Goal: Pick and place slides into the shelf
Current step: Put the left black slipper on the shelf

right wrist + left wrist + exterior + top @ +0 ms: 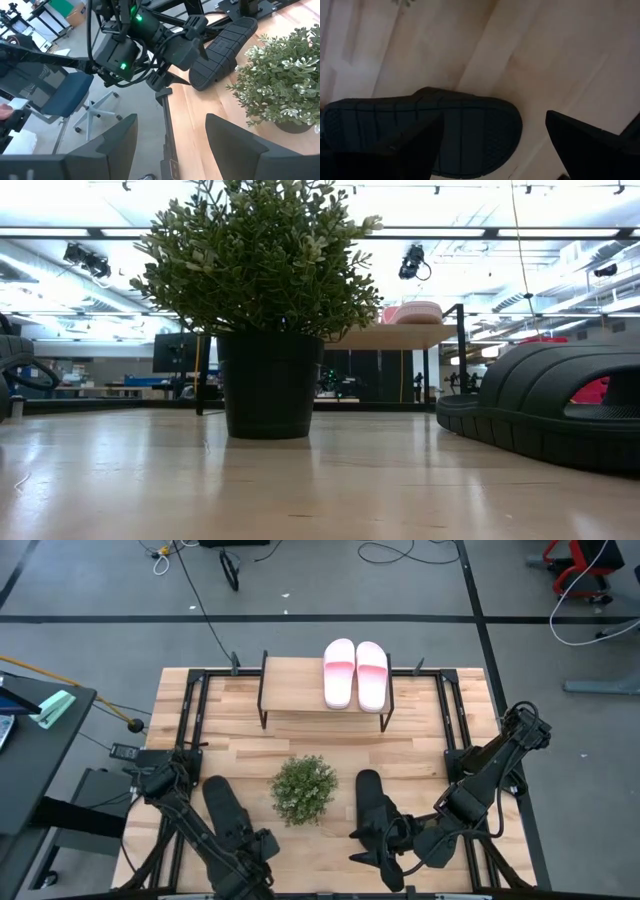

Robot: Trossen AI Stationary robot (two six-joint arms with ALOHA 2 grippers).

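Two pink-and-white slides (355, 674) lie side by side on the right half of the shelf (295, 690). One black slide (225, 806) lies on the tabletop to the left of the plant, and its ridged end (465, 132) shows under my left gripper (494, 117). That gripper (252, 846) hangs open above the slide's near end, pointing steeply down. The second black slide (373, 804) rests on its sole to the right of the plant (545, 405). My right gripper (171, 117) hovers open over that slide's near end (378, 852), facing the left arm.
A potted plant (303, 789) in a black pot (268, 385) stands mid-table between the two black slides. The left half of the shelf board (290, 680) is bare wood. Black frame rails (190, 710) run along the table's left and right sides.
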